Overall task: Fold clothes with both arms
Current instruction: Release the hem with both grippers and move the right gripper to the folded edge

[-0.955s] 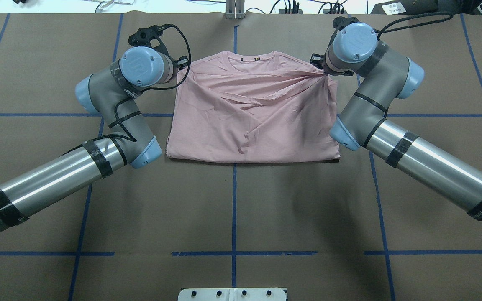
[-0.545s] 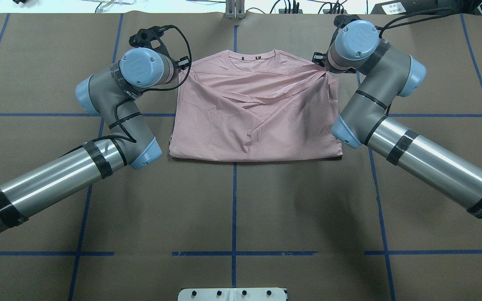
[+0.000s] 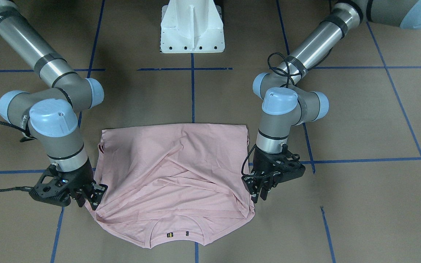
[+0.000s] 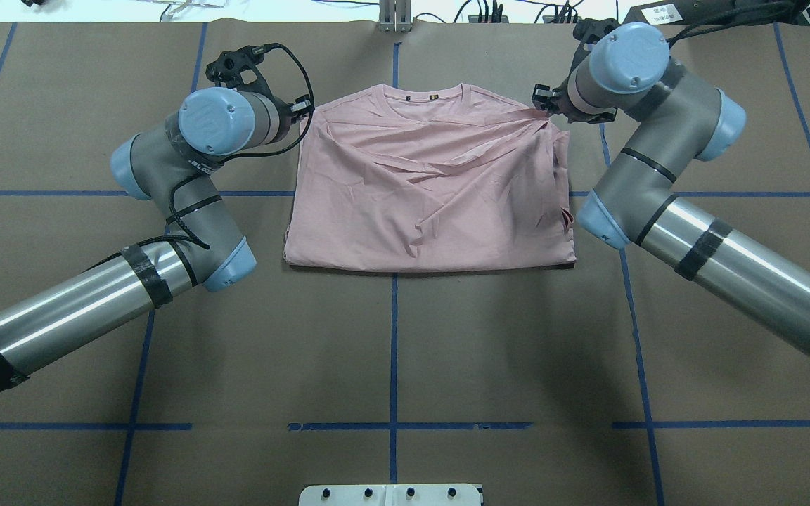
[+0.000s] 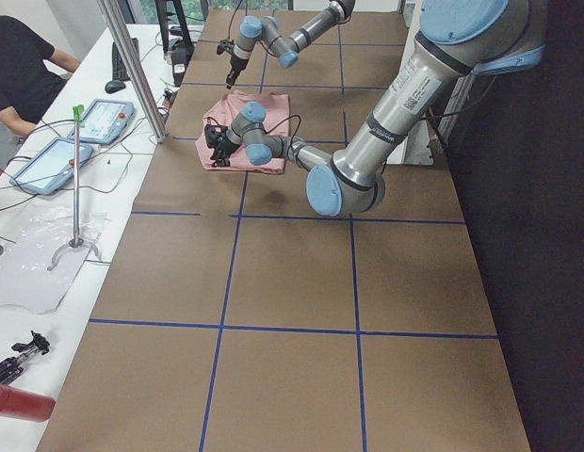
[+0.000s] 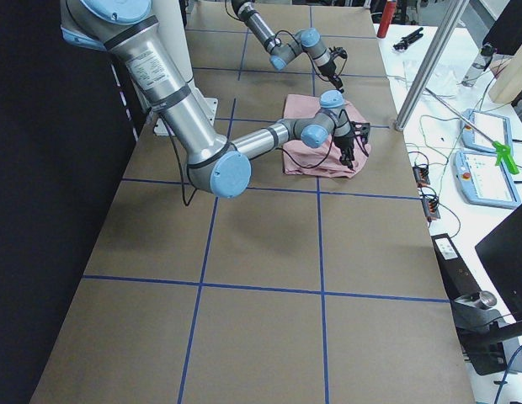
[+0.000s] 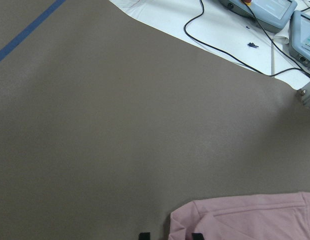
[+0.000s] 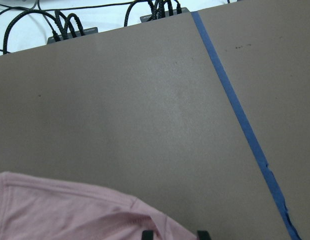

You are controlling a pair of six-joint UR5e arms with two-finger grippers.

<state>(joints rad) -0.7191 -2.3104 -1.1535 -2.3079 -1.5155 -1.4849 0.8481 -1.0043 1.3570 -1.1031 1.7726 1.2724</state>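
Note:
The pale pink T-shirt lies folded and wrinkled at the far middle of the table, collar at the far edge. Its print is hidden. It also shows in the front-facing view. My left gripper is open at the shirt's left shoulder corner. The corner lies by its spread tips. My right gripper is open at the right shoulder corner, where creases gather. The cloth lies just below its spread tips. Neither gripper lifts the cloth.
The white pedestal base stands at the near middle edge. Blue tape lines cross the brown table cover. Cables and plugs lie along the far edge. A bench with pendants, a metal post and a person are beyond it.
The right gripper has opened, and the creases at that shoulder remain. The left arm has shifted only slightly outward to the left. The shirt has settled flat.

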